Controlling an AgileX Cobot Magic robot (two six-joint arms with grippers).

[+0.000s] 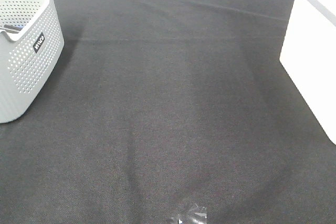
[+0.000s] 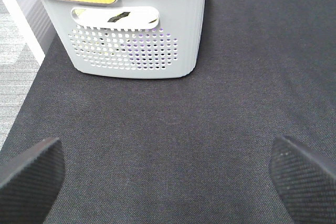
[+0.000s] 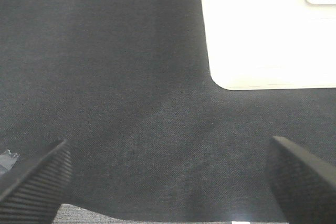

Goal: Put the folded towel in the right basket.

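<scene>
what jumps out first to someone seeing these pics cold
A grey perforated plastic basket stands at the far left of the black cloth-covered table. A plain white basket sits at the right edge. No towel shows on the cloth between them, and both hands are open.

lab bench, black cloth (image 1: 173,119), baskets (image 1: 26,51)

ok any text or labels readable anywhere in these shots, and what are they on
One small dark label with white lettering on the side of the grey perforated basket, in the exterior high view: too small and tilted to read.
No writing shows on the white basket, the black cloth, or in either wrist view.
</scene>
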